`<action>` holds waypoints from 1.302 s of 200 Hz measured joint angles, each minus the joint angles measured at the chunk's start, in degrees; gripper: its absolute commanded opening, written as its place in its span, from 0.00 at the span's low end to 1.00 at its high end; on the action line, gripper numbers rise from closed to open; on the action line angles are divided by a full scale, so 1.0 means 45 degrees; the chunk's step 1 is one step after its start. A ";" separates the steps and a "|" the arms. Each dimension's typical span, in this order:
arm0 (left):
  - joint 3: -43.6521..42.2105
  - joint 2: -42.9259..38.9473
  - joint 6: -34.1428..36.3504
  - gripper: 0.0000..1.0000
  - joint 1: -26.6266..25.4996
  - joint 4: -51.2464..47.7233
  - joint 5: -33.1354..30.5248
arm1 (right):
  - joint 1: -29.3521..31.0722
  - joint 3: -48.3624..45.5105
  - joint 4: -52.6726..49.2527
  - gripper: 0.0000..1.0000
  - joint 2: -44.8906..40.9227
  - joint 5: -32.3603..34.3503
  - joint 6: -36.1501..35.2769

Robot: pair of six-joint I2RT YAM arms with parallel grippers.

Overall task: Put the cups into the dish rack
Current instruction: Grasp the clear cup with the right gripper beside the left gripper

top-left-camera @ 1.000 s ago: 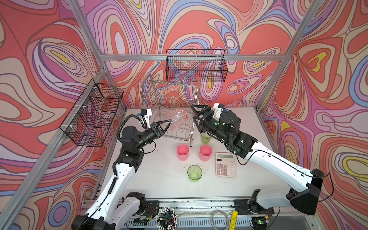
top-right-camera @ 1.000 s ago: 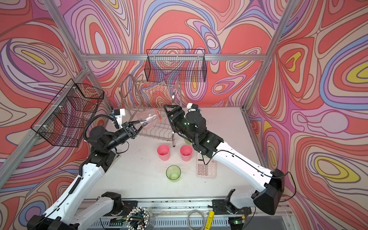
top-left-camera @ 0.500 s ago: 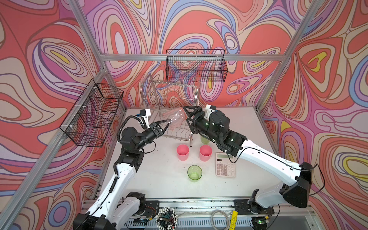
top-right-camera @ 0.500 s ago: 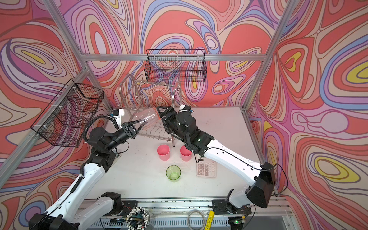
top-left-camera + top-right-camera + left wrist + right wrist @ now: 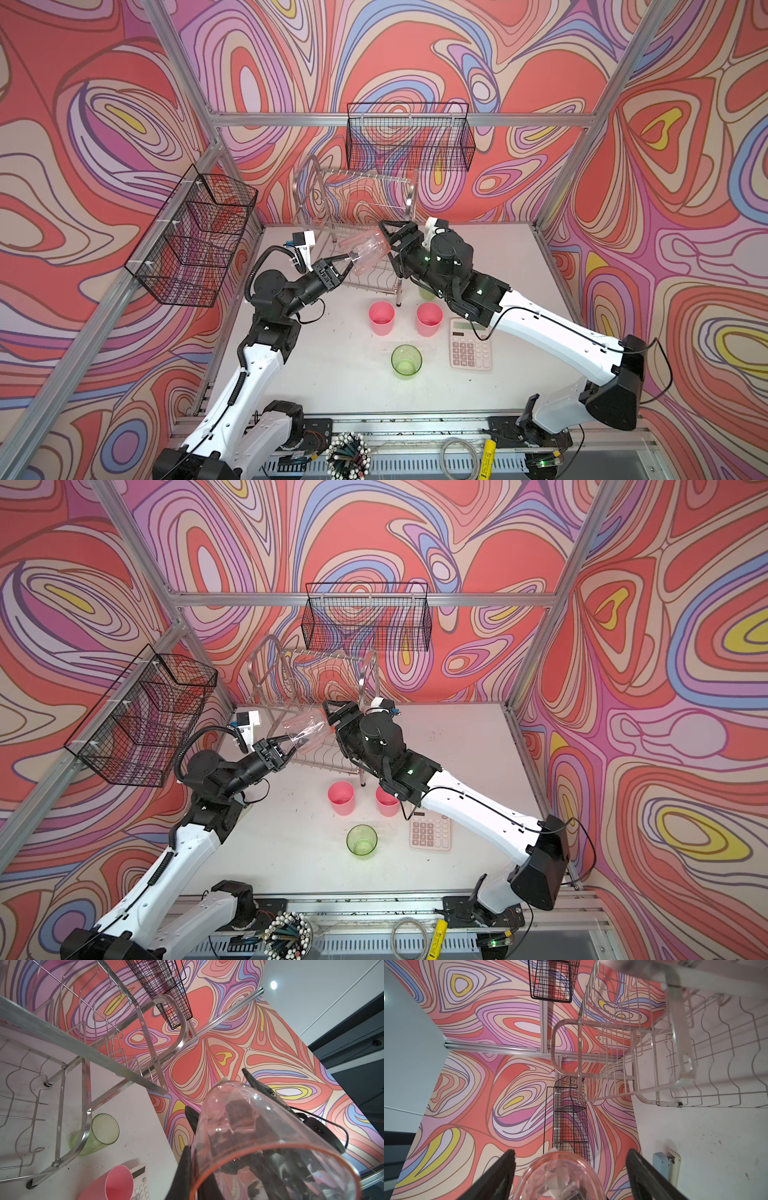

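**Clear cup held over the rack, between two grippers**

Take the table (image 5: 332, 374) as a dial in both top views. A green cup (image 5: 406, 360) stands upright near 6 o'clock, with a calculator (image 5: 470, 344) at its 3 o'clock. Beyond it stand a pink cup (image 5: 381, 318) and a second pink cup (image 5: 429, 318), side by side. A second green cup (image 5: 99, 1134) stands beside the rack's 3 o'clock foot.

Farther on, the left gripper (image 5: 348, 262) is pinched tight on the rim wall of the clear pinkish cup (image 5: 368, 251). The cup hangs tilted above the lower tier of the dish rack (image 5: 411, 201), which stands at 12 o'clock. The right gripper (image 5: 390, 240) is spread wide, with its fingers to either side of the cup's base and clear of it.

The cup looks light, thin-walled and smooth, so it is likely slippery and springy at the mouth. A rim pinch could let it swing. The lower wall near the base is narrower and probably stiffer, so it looks the better place to hold, squeezed only moderately.
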 measured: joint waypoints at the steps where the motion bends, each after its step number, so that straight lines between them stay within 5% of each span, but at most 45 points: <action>1: -0.0005 -0.0005 0.0000 0.05 0.0000 0.0000 0.0005 | 0.0005 0.0000 0.0000 0.87 0.0000 0.0000 -0.0010; 260: -0.0262 0.0248 -0.0034 0.06 0.0005 0.0219 0.0136 | 0.0393 0.0622 -0.0097 0.81 0.0831 0.0131 -0.0670</action>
